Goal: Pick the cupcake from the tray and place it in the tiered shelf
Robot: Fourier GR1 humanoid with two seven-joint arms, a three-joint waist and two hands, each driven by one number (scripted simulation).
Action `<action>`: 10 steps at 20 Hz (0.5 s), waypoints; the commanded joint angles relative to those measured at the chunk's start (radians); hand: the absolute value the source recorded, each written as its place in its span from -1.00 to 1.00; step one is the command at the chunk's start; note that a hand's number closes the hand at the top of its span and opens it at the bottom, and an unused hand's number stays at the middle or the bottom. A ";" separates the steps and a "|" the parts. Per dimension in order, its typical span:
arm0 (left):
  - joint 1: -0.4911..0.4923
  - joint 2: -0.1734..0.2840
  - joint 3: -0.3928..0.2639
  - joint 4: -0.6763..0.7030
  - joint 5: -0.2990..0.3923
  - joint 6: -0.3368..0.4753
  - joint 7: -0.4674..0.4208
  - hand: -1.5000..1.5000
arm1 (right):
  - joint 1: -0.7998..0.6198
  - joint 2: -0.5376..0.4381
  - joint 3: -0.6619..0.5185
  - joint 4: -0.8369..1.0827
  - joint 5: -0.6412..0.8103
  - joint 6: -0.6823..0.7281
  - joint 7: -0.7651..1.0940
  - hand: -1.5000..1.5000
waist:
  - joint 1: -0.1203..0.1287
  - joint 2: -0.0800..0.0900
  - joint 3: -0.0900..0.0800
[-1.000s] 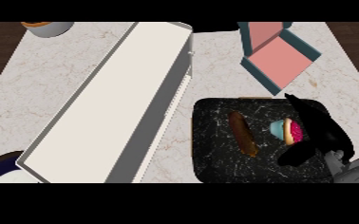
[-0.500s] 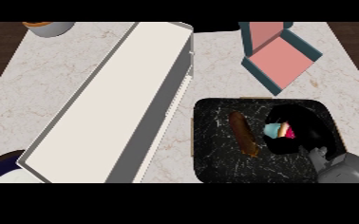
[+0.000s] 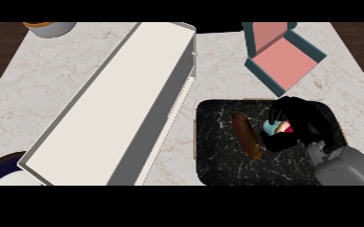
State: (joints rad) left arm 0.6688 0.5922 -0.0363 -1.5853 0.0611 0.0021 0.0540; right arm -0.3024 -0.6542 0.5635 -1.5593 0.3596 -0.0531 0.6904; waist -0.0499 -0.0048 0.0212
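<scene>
The cupcake (image 3: pixel 277 126), pale blue with a bit of pink, is mostly hidden inside my right hand (image 3: pixel 300 125), whose fingers and thumb curl round it over the black marbled tray (image 3: pixel 220 166). A brown sausage-like item (image 3: pixel 247 135) lies on the tray just left of the hand. The long white tiered shelf (image 3: pixel 117 103) runs diagonally across the counter to the left of the tray. My left hand does not show.
A teal and pink box-like object (image 3: pixel 280 53) stands behind the tray at the upper right. A grey bowl (image 3: pixel 50 28) sits at the far left corner. A dark blue and white plate rim (image 3: pixel 13 166) shows at the lower left edge.
My right hand has come down and leftward over the cupcake and its fingers have curled round it, hiding most of it. The sausage-like item and shelf have not moved.
</scene>
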 commanded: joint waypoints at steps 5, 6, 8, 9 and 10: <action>-0.229 -0.114 -0.075 -0.131 0.051 -0.042 -0.070 0.00 | -0.138 -0.043 0.247 -0.131 0.105 0.195 -0.358 1.00 | 0.036 0.009 -0.027; -0.250 -0.124 -0.073 -0.115 0.052 -0.043 -0.071 0.00 | -0.166 -0.046 0.247 -0.133 0.110 0.202 -0.390 1.00 | 0.032 0.012 -0.029; -0.266 -0.133 -0.073 -0.104 0.047 -0.046 -0.066 0.00 | -0.193 -0.057 0.218 -0.154 0.083 0.208 -0.448 1.00 | 0.010 0.010 -0.027; -0.266 -0.153 -0.077 -0.103 0.044 -0.035 -0.067 0.00 | -0.205 -0.062 0.201 -0.164 0.073 0.207 -0.465 1.00 | 0.004 0.008 -0.027; -0.257 -0.150 -0.079 -0.127 0.043 -0.044 -0.066 0.00 | -0.216 -0.079 0.179 -0.158 0.069 0.203 -0.491 1.00 | 0.003 0.008 -0.024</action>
State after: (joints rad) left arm 0.6310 0.5814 -0.0303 -1.5881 0.0342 -0.0347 0.0434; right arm -0.4676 -0.7072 0.7522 -1.6916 0.4354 0.1265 0.3075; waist -0.0135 -0.0001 0.0184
